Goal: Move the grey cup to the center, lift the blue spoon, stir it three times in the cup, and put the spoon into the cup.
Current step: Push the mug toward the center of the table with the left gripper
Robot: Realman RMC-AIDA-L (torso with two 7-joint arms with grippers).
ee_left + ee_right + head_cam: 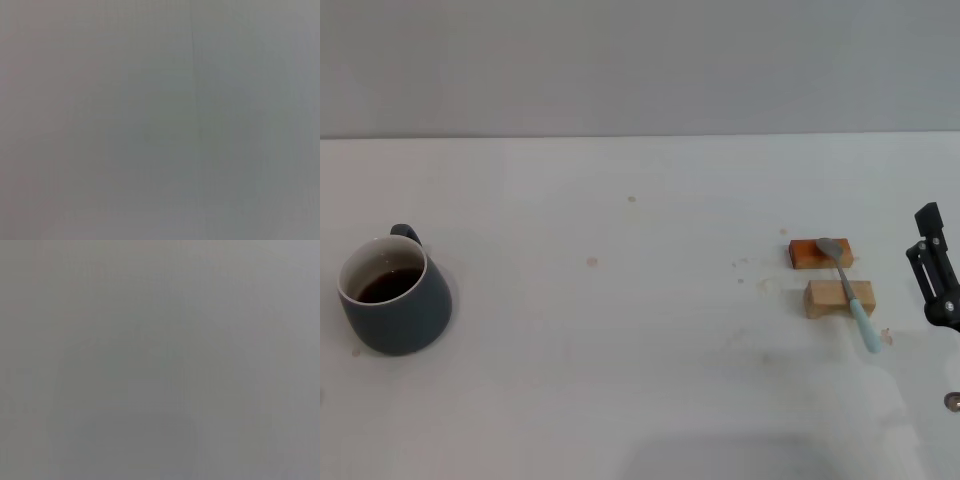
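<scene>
Pale-blue handle of the blue spoon [847, 290] nearward

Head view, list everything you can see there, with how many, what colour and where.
Squat dark blue-grey ceramic mug: one, white inside, dark brown liquid, far left of the white table.
Slim spoon with grey metal bowl and pale blue handle: one, lying across both blocks, right side.
Orange wooden block: one, under the spoon's bowl.
Tan wooden block: one, just nearer than the orange block.
Right gripper: one, black, right edge, beside the spoon.
Left gripper: out of view.
</scene>
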